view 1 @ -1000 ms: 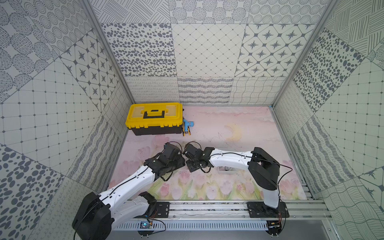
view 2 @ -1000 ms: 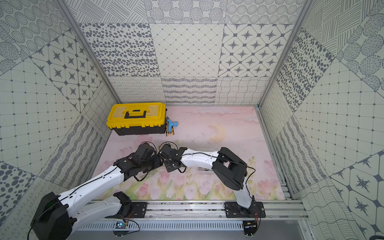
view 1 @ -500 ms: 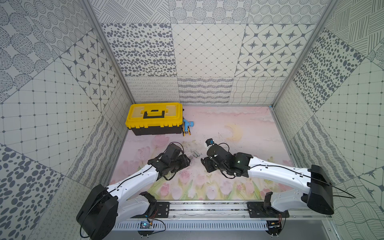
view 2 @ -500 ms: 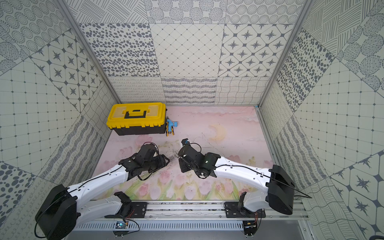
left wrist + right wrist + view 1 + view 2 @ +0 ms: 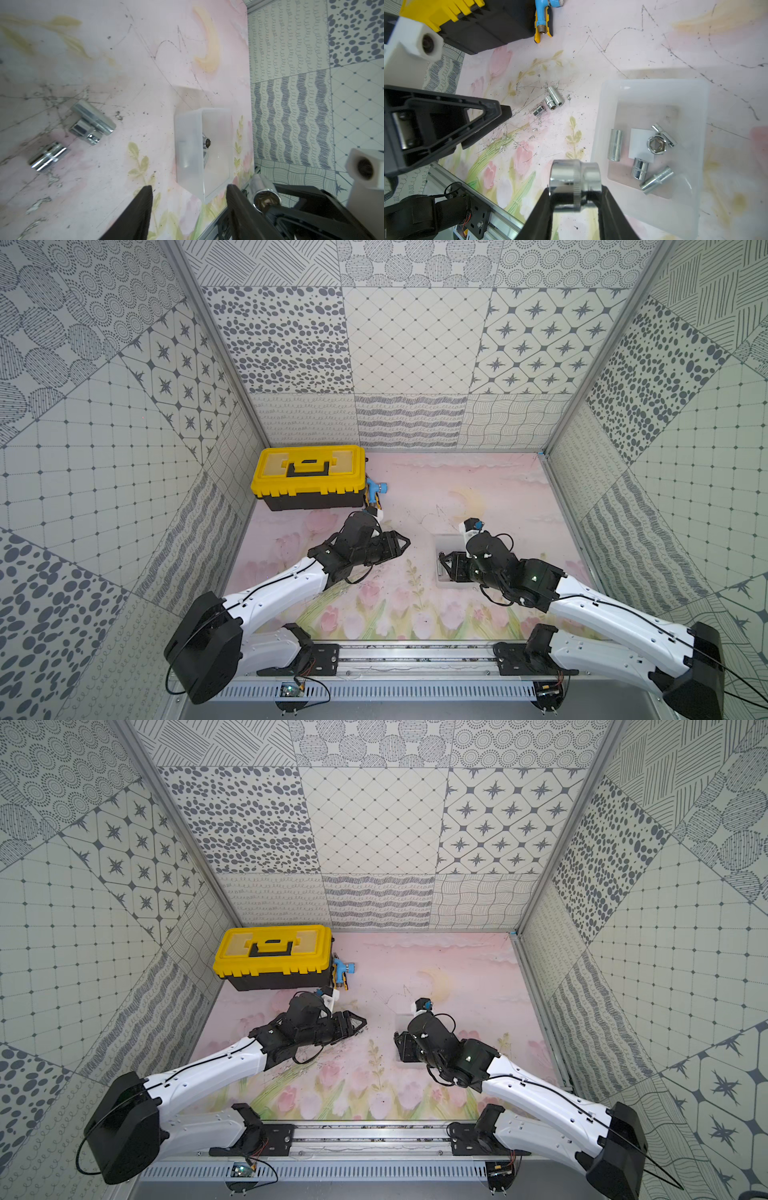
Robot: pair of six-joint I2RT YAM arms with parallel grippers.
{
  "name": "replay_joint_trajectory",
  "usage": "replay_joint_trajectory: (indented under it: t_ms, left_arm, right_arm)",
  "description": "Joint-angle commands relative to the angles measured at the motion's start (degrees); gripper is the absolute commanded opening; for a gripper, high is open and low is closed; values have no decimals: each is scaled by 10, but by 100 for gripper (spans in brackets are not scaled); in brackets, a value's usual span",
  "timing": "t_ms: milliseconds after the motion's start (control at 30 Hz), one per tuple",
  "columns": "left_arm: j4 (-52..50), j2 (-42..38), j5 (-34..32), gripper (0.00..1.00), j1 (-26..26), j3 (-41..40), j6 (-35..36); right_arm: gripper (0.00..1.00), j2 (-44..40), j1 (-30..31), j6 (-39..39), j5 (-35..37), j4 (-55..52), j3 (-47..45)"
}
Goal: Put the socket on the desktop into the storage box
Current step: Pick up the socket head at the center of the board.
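Observation:
My right gripper (image 5: 575, 194) is shut on a large chrome socket (image 5: 575, 176), held above the mat just beside the storage box (image 5: 652, 89), a clear shallow tray. Several chrome sockets (image 5: 615, 144) lie inside it around a white label. Three small sockets (image 5: 550, 101) lie together on the mat between the arms; in the left wrist view they are sockets (image 5: 91, 118). My left gripper (image 5: 189, 188) is open and empty, pointing toward the storage box (image 5: 187, 145). Both top views show the left gripper (image 5: 405, 545) (image 5: 361, 1025) and the right gripper (image 5: 442, 562) (image 5: 397, 1044).
A large yellow-lidded black toolbox (image 5: 309, 477) stands at the back left against the wall. A blue and yellow tool (image 5: 376, 491) lies next to its right end. Patterned walls close in the mat on three sides, and the arms' rail (image 5: 415, 651) runs along the front.
My right arm has swung from beside the left gripper over to the right, carrying the large socket to the storage box. The left gripper has stayed near the loose sockets, still open.

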Motion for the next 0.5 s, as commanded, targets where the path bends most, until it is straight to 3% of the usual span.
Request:
replay_joint_trajectory:
  t_ms: [0,467]
  left_arm:
    - [75,29,62,62,-22,33,14]
    - [12,32,41,66,-87,78,99]
  right_arm:
    - [0,-22,-29,21,-36,15,-17]
    - [0,-3,-104,-1,-136,20,-16]
